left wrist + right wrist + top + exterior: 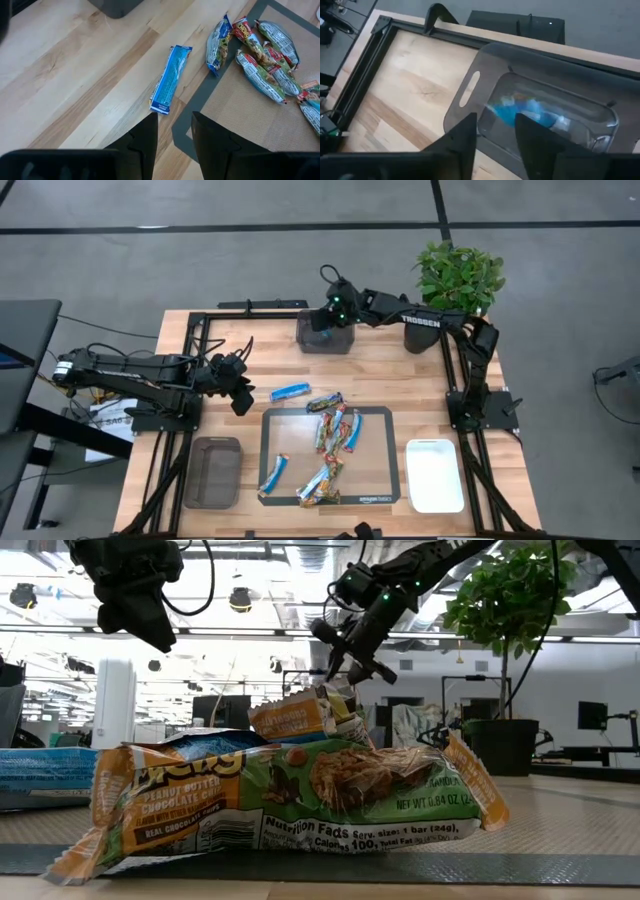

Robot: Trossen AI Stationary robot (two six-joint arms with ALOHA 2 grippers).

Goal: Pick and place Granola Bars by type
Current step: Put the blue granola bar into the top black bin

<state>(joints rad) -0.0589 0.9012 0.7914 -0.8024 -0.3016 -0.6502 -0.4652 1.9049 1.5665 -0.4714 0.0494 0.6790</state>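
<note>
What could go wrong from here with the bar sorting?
The left gripper hovers open just short of the lone blue bar, which lies flat on bare wood; the fingers may skid it away. On the mat, the piled bars overlap, so a grasp could lift two types together.

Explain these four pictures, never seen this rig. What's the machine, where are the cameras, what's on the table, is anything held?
Two dark robot arms work at a wooden table. One picture looks straight down, one looks level across the tabletop, and one comes from each wrist.

The left gripper hovers open near a lone blue bar lying on the wood beside the mat. The remaining granola bars lie loose on that mat.

The right gripper is open over the dark bin at the far edge; its wrist camera shows something blue, blurred, inside.

Nothing is held. A brown tray and a white tray sit at the near corners, and a potted plant stands at the far right corner.
</note>
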